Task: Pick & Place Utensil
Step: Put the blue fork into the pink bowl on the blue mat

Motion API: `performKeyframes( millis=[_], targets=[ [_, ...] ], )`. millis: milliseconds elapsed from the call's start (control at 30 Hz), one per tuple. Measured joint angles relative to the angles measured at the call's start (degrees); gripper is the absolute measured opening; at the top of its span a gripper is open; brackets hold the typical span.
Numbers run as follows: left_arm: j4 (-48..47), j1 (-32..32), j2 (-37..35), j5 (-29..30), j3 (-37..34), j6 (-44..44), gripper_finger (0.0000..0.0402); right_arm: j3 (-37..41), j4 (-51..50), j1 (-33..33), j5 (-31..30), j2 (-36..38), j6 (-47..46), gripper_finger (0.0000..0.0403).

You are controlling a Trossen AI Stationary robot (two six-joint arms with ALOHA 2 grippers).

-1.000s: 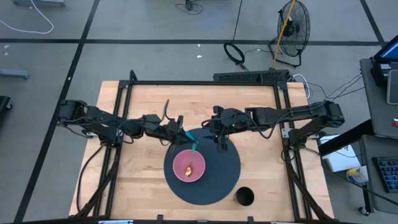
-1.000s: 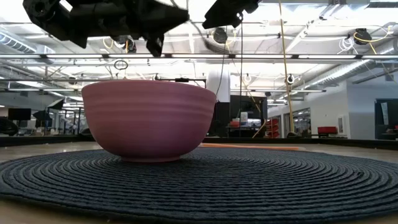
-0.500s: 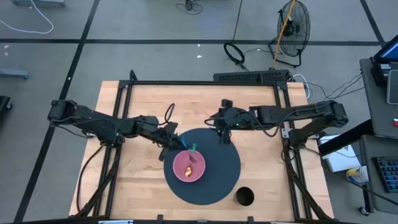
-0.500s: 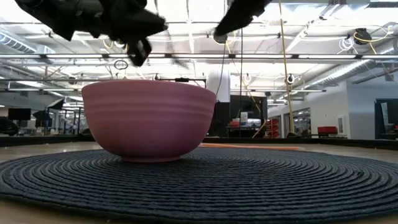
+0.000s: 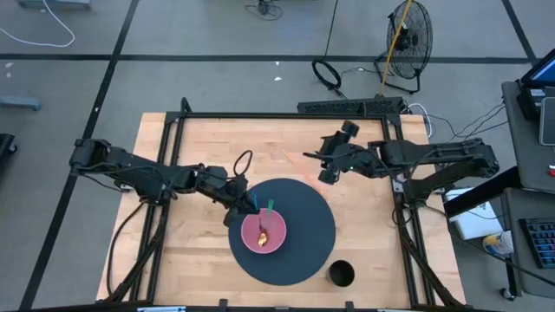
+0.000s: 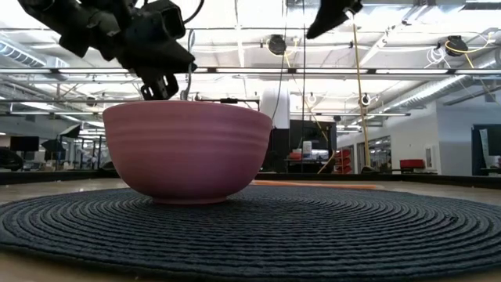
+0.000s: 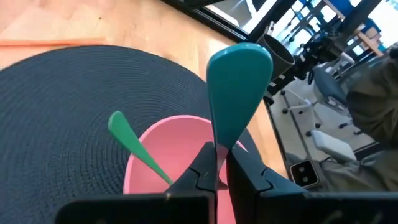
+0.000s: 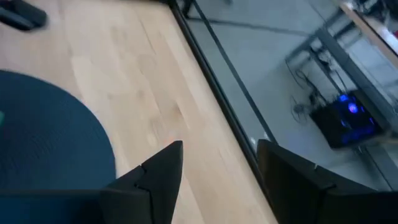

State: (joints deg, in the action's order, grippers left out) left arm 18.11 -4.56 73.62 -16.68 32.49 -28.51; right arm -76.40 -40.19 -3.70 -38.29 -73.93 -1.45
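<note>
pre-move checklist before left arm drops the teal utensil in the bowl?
1. Left gripper shut on the teal utensil: ok, the fingers pinch its handle.
2. Left gripper positioned at the pink bowl: ok, at the bowl's rim in the high view.
3. Bowl seated on the dark round mat: ok, upright in the low view.
4. Bowl contents: a green utensil already leans inside; room for another, cannot tell.
5. Right gripper clear of the bowl: ok, open and empty, over bare wood beside the mat.
6. Black cup at the mat's edge out of the path: ok.
</note>
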Motion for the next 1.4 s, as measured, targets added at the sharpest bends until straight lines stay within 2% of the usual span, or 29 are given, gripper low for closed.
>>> performKeyframes(
  millis=[200, 533, 733, 833, 1067, 1400],
  targets=[
    [0.0, 0.4, 2.9, -2.6, 0.0, -2.4, 0.0013, 0.1, -5.5, 0.0, -0.5, 1.1, -4.9, 0.0200],
    [3.5, 1.2, 8.7, -7.5, 0.0, -6.2, 0.0024, 8.3, 0.4, 0.1, -0.6, 1.4, -2.7, 0.0197],
    [6.7, 2.0, 12.2, -9.3, 0.0, -7.2, 0.0012, 10.9, 2.5, 2.0, -0.7, 1.4, -2.4, 0.0196],
    [7.2, 2.3, 13.1, -9.8, 0.0, -7.4, 0.0021, 11.2, 2.7, 2.7, -0.6, 1.4, -2.4, 0.0196],
    [6.9, 3.2, 13.5, -8.6, 0.0, -7.7, 0.0076, 11.2, 3.5, 3.0, -0.6, 1.4, -2.4, 0.0196],
    [6.4, 3.4, 13.5, -8.8, 0.0, -5.9, 0.0064, 11.2, 4.0, 3.0, -0.6, 1.4, -2.2, 0.0196]
  ],
)
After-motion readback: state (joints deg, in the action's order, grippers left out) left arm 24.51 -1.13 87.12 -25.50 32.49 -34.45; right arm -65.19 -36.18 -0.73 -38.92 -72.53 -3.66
